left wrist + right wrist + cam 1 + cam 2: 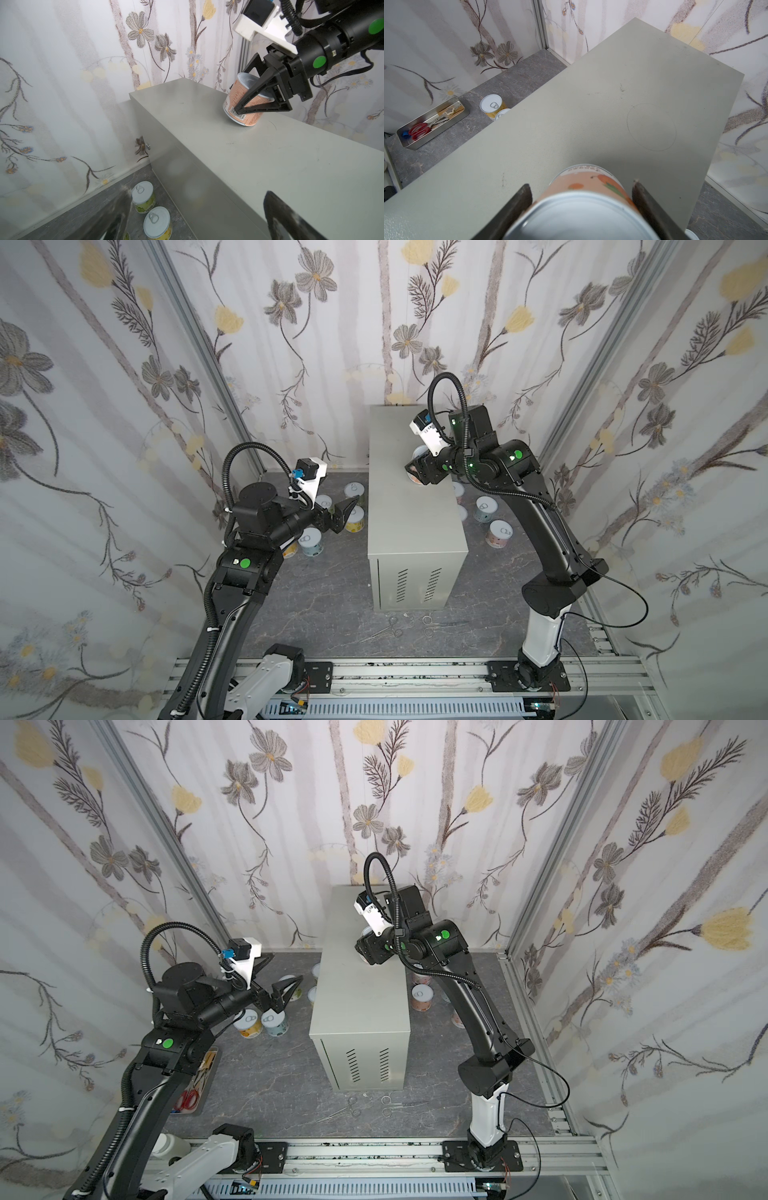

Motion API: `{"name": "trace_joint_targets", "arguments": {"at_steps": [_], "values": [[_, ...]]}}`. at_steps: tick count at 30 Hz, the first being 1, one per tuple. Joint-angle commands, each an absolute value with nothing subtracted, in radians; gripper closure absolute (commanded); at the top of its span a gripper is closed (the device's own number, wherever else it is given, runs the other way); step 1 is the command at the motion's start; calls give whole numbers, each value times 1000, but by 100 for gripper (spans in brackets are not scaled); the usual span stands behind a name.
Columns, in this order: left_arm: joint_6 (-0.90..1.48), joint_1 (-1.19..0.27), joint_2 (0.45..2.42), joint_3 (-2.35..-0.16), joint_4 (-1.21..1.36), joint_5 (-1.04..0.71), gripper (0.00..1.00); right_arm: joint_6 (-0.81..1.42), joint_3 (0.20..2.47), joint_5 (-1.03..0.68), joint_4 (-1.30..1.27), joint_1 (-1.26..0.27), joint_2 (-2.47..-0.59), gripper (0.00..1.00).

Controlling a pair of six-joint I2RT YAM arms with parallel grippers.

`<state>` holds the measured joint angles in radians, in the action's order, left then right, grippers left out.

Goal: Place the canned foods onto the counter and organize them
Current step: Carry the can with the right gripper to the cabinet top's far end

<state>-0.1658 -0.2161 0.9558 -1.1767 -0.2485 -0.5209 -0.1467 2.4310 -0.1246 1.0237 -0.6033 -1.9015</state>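
Observation:
The counter [415,526] [357,1006] [270,158] [571,114] is a tall light-grey cabinet in the middle of the floor. My right gripper [415,467] [363,952] [582,187] is shut on an orange-labelled can [234,97] [583,182]. The can is tilted, with its lower edge on the counter top near the right side. My left gripper [343,508] [282,973] [198,193] hangs open and empty beside the counter's left wall, above several cans on the floor [354,489] [143,195] [156,223]. More cans stand right of the counter [486,508] [500,533].
A metal tray [404,143] [210,1073] with red scissors lies on the floor at the front left. Steel forceps [390,630] and small scissors [432,621] lie in front of the counter. A white-capped bottle [166,1144] stands by the left arm's base. Wallpapered walls close three sides.

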Motion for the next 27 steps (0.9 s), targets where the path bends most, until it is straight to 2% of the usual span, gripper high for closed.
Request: {"name": "trace_joint_targets", "arguments": {"at_steps": [1,17,27], "values": [[-186,-216,957,-1177,-227,-496,0,-143,2432,-134,1049,-597,-1915,29],[-182,-218,974,-1173,-216,-495,0,-129,2431,-152,993,-559,-1950,29],[-178,-218,966,-1150,-187,-481,0,-72,2379,-94,844,-557,-1953,28]]}}
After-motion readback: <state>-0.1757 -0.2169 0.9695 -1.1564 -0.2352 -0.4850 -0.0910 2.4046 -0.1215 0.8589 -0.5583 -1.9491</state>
